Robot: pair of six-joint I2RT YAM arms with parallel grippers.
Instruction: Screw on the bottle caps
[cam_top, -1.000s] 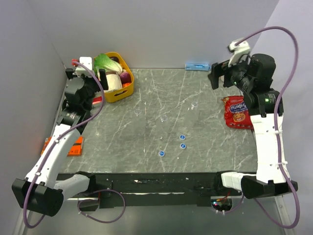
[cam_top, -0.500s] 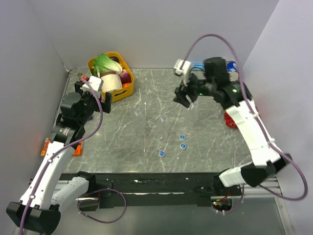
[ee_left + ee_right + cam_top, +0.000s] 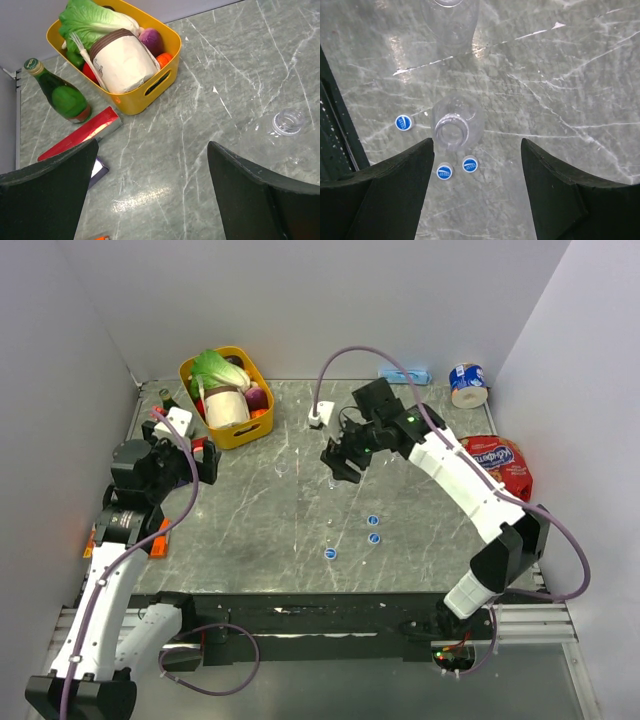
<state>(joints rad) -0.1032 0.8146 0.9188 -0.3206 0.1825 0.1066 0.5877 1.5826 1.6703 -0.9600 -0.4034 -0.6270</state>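
Observation:
Three blue bottle caps lie on the grey table (image 3: 372, 521) (image 3: 374, 538) (image 3: 330, 553). They also show in the right wrist view (image 3: 404, 122) (image 3: 445, 172) (image 3: 470, 164). A clear bottle (image 3: 455, 122) stands open-mouthed just above the caps, between my right fingers (image 3: 385, 190). A second clear bottle (image 3: 451, 20) stands beyond it. My right gripper (image 3: 340, 462) (image 3: 476, 150) is open and empty, hovering over the middle bottle (image 3: 335, 481). Another bottle (image 3: 283, 468) (image 3: 289, 121) stands uncapped to the right of my left gripper (image 3: 205, 462) (image 3: 152, 145), which is open and empty above bare table.
A yellow basket (image 3: 262, 427) (image 3: 165, 85) with lettuce and a paper roll stands at the back left. A green glass bottle (image 3: 60, 92) and a red packet (image 3: 80, 135) lie beside it. A red snack bag (image 3: 500, 465) and a tape roll (image 3: 466, 385) are at the right.
My right arm has swung from the back right corner to the middle, over the bottles. My left gripper has moved a little back toward me, near the left wall.

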